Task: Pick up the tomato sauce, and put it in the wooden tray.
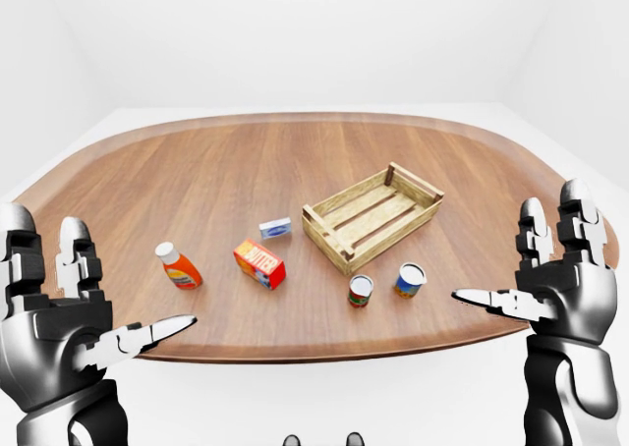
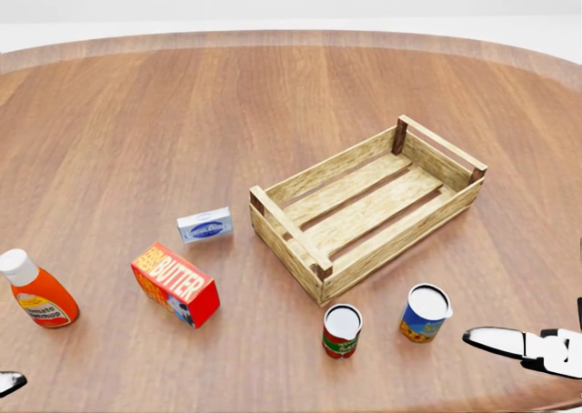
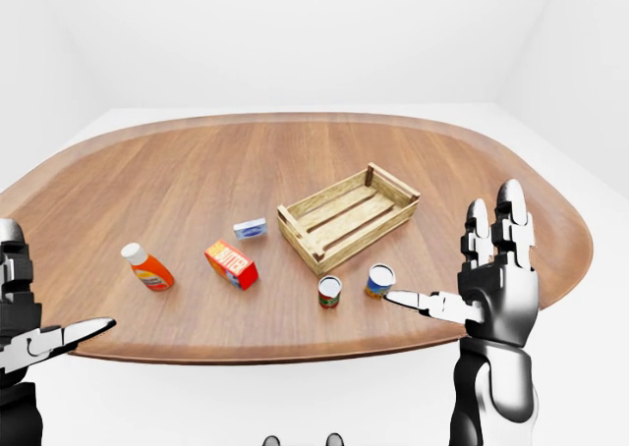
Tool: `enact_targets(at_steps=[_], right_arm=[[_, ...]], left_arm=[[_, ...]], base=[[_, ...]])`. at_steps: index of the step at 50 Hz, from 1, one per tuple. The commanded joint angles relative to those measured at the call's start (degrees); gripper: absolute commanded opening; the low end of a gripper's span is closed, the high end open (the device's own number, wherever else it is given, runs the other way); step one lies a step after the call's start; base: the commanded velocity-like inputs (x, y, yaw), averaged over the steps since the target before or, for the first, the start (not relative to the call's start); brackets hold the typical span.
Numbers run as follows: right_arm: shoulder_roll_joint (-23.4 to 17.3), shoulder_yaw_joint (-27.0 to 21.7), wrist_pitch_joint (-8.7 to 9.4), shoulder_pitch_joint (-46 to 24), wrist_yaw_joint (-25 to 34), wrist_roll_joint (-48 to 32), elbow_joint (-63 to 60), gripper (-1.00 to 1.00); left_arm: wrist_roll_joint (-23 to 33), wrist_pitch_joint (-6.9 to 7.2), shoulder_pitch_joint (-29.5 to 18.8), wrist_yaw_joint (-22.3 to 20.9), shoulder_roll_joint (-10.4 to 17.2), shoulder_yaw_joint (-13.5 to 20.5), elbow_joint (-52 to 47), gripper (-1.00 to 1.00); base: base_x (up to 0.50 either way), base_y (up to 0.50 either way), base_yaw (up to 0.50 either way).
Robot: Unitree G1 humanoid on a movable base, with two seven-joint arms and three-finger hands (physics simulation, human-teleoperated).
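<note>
Table [image 2: 273,95]: oval, wood-grain top.
Tomato sauce [image 2: 337,330]: small round can, red-green label, upright, just below the tray's lower edge in the head view.
Wooden tray [image 2: 368,208]: slatted pale crate, empty.
Left hand [image 1: 74,323]: metallic, fingers spread, holding nothing.
Right hand [image 1: 555,274]: metallic, fingers spread, holding nothing.

A broad oval wooden table [image 1: 246,161] with a warm reddish-brown grain and a rounded, darker edge fills the middle of the eye views. It stands in a plain white room: bare white walls [image 1: 295,33] meet at soft corners on the left and right, and the white floor [image 3: 295,397] below is evenly lit, with only faint shadows.
</note>
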Motion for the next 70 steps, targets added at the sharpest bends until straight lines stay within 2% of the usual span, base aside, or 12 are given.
enact_targets(at_steps=[1,47,55,58,65,70], right_arm=[[0.1,-0.1,0.0,0.2,0.3,0.0,-0.1,1.0],[-0.2,0.3,0.0,-0.6,-1.7,-1.3,1.8,1.0],[0.8,6.4,0.0,2.1,3.5,-3.2,1.0,1.0],[1.6,10.5,0.0,3.4,4.0,-6.0,0.1,1.0],[1.6,17.3,0.0,6.0,4.6,-7.1,-2.4,1.0],[0.8,18.7,0.0,6.0,4.6,-5.2,-3.7,1.0]], left_arm=[[0.1,0.0,0.2,-0.4,-0.1,-0.1,-0.4,1.0],[1.4,0.0,0.1,-0.4,0.0,-1.4,0.3,1.0],[2.0,0.0,0.0,-0.1,0.2,-2.0,0.6,1.0],[2.6,0.0,-0.4,0.0,0.4,-2.4,1.4,1.0],[2.2,0.0,-0.7,0.2,0.8,-2.0,1.9,1.0],[2.3,0.0,-0.9,0.3,1.0,-2.0,2.2,1.0]], base=[[0.5,0.0,0.0],[0.49,0.0,0.0],[0.0,0.0,0.0],[0.0,0.0,0.0],[0.0,0.0,0.0],[0.0,0.0,0.0]])
